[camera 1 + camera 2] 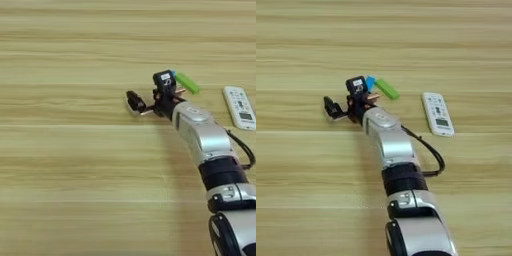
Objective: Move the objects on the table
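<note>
My right gripper (149,90) is stretched out over the middle of the table (65,165) and stands open. One black finger (134,101) points left and low, the other (164,80) is hidden by the black wrist camera behind it. I see nothing held between them. A small flat green object (187,82) lies just right of the wrist camera, and a blue piece (370,82) shows at its left end. A white remote control (438,113) lies flat further right, apart from the arm.
The silver forearm (205,137) runs from the bottom right corner up to the gripper, with a black cable (433,152) looping off its right side. Bare wood spreads over the left half and the far strip.
</note>
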